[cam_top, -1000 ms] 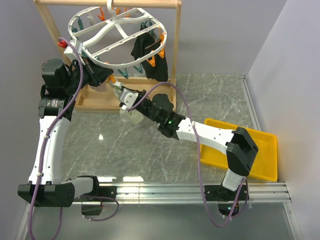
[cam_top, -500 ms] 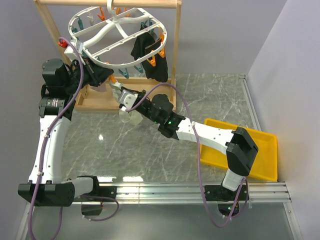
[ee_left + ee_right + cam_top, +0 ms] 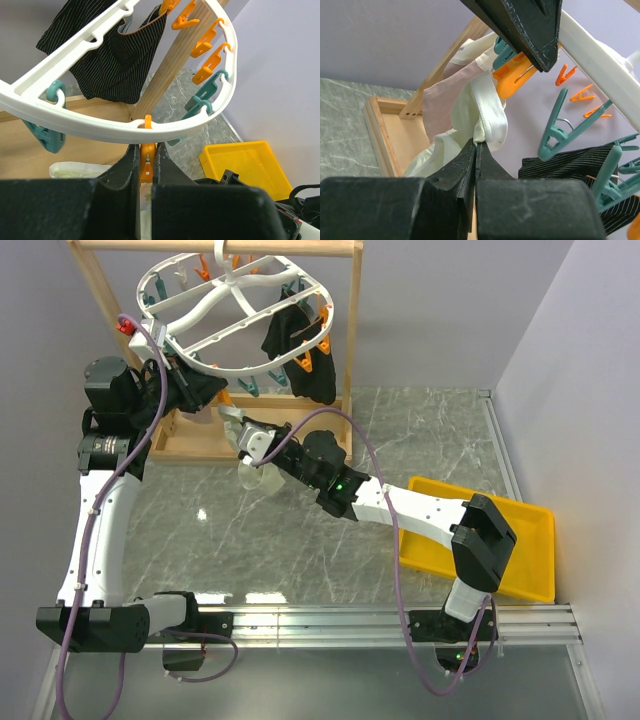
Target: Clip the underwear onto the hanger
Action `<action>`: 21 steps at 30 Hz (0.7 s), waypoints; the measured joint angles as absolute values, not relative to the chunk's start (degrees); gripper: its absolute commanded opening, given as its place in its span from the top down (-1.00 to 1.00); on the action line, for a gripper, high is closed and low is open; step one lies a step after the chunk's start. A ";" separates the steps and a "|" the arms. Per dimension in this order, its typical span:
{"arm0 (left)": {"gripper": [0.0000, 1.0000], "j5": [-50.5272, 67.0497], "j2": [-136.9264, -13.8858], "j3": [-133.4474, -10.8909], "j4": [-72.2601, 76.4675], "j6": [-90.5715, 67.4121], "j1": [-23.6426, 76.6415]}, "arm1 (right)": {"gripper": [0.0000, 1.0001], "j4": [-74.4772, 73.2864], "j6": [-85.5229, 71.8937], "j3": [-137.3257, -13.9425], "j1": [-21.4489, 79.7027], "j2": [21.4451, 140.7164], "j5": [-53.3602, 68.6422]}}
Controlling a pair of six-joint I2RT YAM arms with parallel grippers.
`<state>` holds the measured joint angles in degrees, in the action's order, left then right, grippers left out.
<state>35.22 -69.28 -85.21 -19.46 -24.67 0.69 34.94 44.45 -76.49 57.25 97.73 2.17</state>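
Pinching pale cream underwear in the closed right tool; soft, creased, band folded just under an orange clip. Clamping that clip with the left tool, below the hanger

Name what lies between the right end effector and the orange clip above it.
The underwear: its bunched waistband, gripped by the right end effector, reaches the orange clip; seen in the right wrist view.

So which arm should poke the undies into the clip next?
Right. The right pincer is shut on the underwear just under the orange clip, so it likely only needs lifting. The left pincer is busy squeezing that clip on the hanger.
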 measured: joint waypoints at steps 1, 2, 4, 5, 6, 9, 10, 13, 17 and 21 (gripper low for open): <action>0.99 35.22 -69.28 -85.21 -19.49 -24.67 0.69 | 1.00 34.96 44.40 -76.49 57.25 97.73 2.17; 0.99 35.24 -69.28 -85.21 -19.49 -24.67 0.69 | 1.00 34.94 44.36 -76.49 57.25 97.73 2.17; 0.99 35.24 -69.28 -85.21 -19.49 -24.67 0.69 | 1.00 34.89 43.94 -76.51 57.25 97.76 2.15; 0.99 35.24 -69.28 -85.21 -19.49 -24.67 0.69 | 1.00 34.89 43.81 -76.51 57.25 97.76 2.15; 0.99 35.24 -69.28 -85.21 -19.49 -24.64 0.69 | 1.00 34.92 43.70 -76.51 57.25 97.76 2.15; 0.99 35.24 -69.28 -85.21 -19.51 -24.62 0.69 | 1.00 34.89 43.27 -76.51 57.25 97.73 2.15; 0.99 35.24 -69.28 -85.21 -19.51 -24.62 0.67 | 1.00 34.89 43.11 -76.55 57.25 97.73 2.13; 0.99 35.24 -69.28 -85.21 -19.53 -24.49 0.69 | 1.00 34.81 42.70 -76.79 57.25 97.73 1.91; 0.99 35.24 -69.28 -85.21 -19.55 -24.27 0.69 | 1.00 34.54 41.98 -77.25 57.25 97.73 1.48; 0.99 35.24 -69.28 -85.21 -19.57 -23.68 0.67 | 1.00 34.46 41.58 -77.87 57.23 97.73 1.08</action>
<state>35.24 -69.28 -85.21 -19.57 -23.68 0.67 34.46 41.58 -77.87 57.23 97.73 1.08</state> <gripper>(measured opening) 0.082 0.010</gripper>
